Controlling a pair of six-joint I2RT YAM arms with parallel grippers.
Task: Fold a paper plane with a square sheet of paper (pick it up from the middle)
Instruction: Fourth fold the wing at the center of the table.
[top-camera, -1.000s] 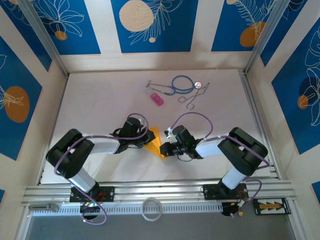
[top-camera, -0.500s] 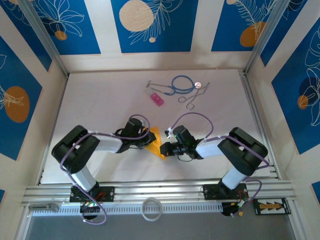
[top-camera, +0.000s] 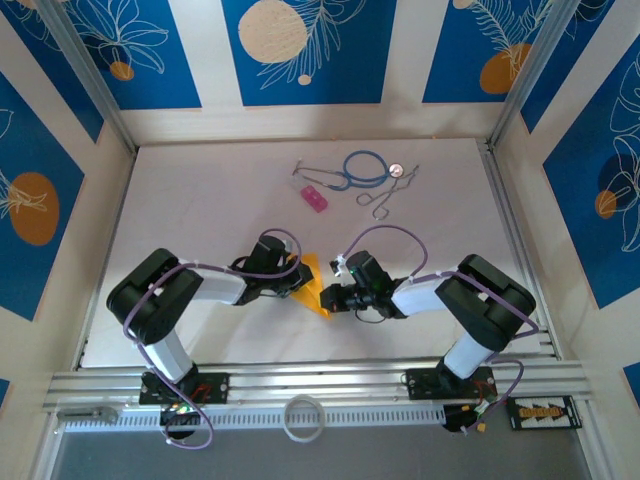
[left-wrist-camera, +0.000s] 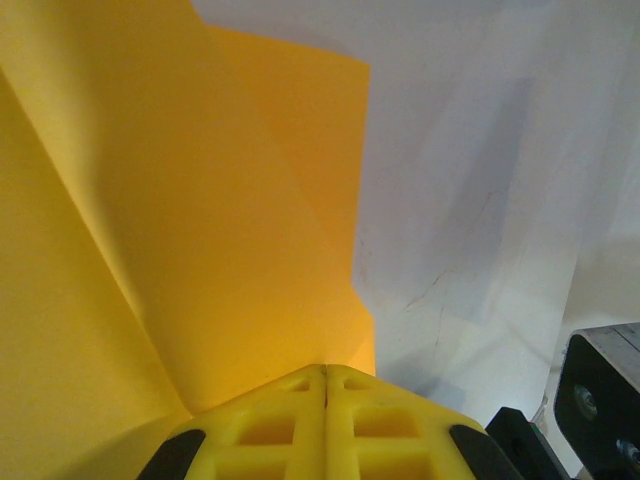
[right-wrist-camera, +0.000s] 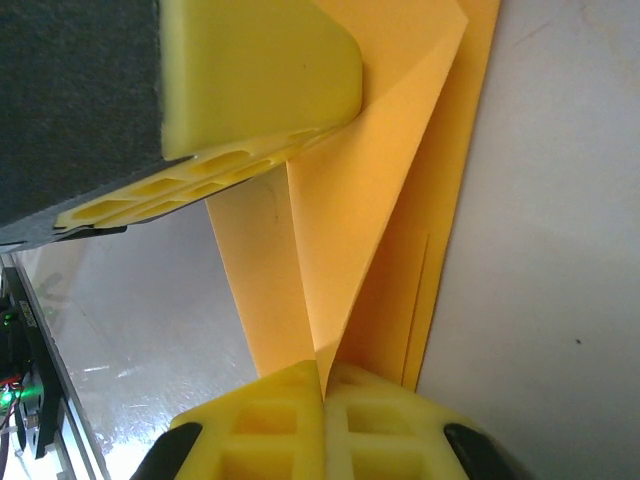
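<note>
Paper (top-camera: 313, 290), part-folded, at the near middle of the table (top-camera: 200, 200), long axis running near to far, pressed on its left side by fully closed left fingers (left-wrist-camera: 260, 435) and pinched on its right by fully closed right fingers (right-wrist-camera: 385, 425), both arms equally close.

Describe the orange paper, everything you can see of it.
The paper is thin, plain orange-yellow and matte. It is partly folded, with sharp creases, overlapping layers and one flap raised into a ridge. It lies on the white table near the front, between the two arms. The shut right gripper appears to pinch the flap's narrow end, and the shut left gripper lies against the paper from the other side. No marks or tears show.
</note>
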